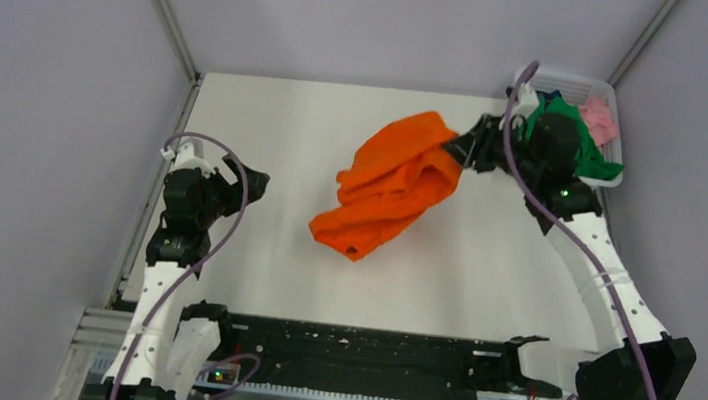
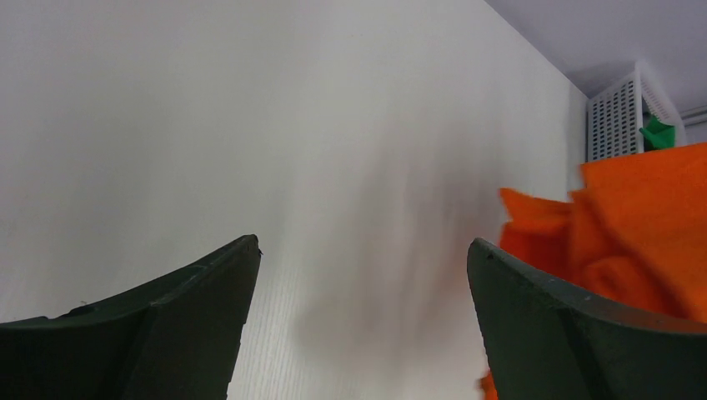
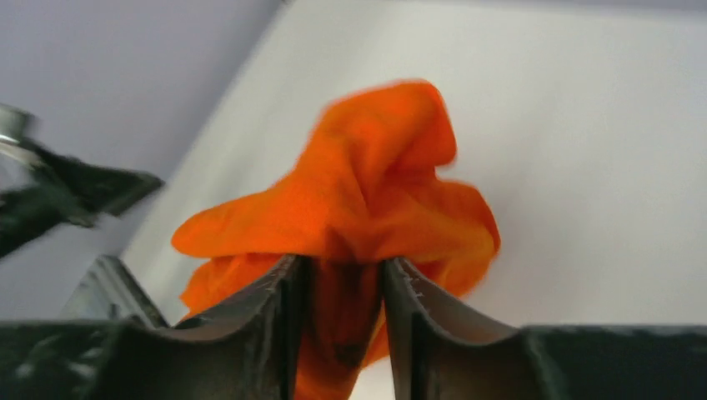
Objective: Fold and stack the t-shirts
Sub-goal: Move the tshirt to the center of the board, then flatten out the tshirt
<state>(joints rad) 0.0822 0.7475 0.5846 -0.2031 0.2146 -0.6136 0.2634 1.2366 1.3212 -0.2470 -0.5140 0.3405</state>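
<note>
At least three soft short-sleeved shirts: one bright orange cloth t-shirt (image 1: 392,184), one green cloth t-shirt (image 1: 598,166) and one pink cloth t-shirt (image 1: 598,117). One white plastic lattice basket (image 1: 573,81). One flat white table (image 1: 278,121). Two white-and-black robot arms, a left arm (image 1: 159,284) and a right arm (image 1: 608,274), each with two dark fingers (image 2: 167,333), four altogether.

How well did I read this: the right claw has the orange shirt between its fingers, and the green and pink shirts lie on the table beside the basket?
Not quite. The top view shows the green shirt and pink shirt in the white basket, not on the table beside it. The rest holds: the right claw has the orange shirt between its fingers.
</note>
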